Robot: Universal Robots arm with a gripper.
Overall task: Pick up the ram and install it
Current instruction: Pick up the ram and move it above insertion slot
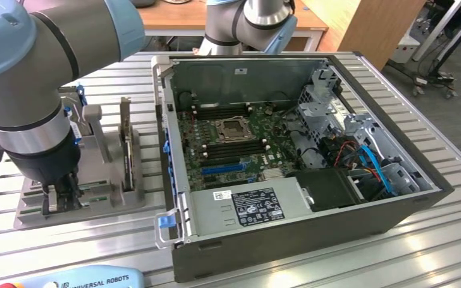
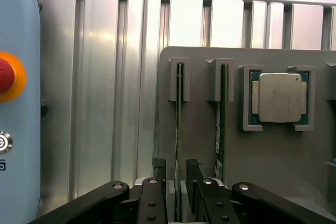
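Observation:
The ram (image 2: 179, 108) is a thin green stick seen edge-on, standing in a slot of the grey fixture (image 2: 199, 129). My gripper (image 2: 177, 170) is open, with one black finger (image 2: 159, 174) on each side of the ram's near end and a small gap on both sides. A second stick (image 2: 221, 114) with a white label stands in the neighbouring slot. In the exterior view my gripper (image 1: 60, 195) is low over the fixture (image 1: 94, 204) at that view's left, beside the open computer case (image 1: 295, 198).
A processor chip (image 2: 278, 98) lies in a square pocket of the fixture. A dark board (image 1: 126, 150) stands on edge in the fixture. The motherboard (image 1: 230, 144) lies exposed inside the case. A blue pendant (image 2: 16, 103) with a red button lies near the fixture.

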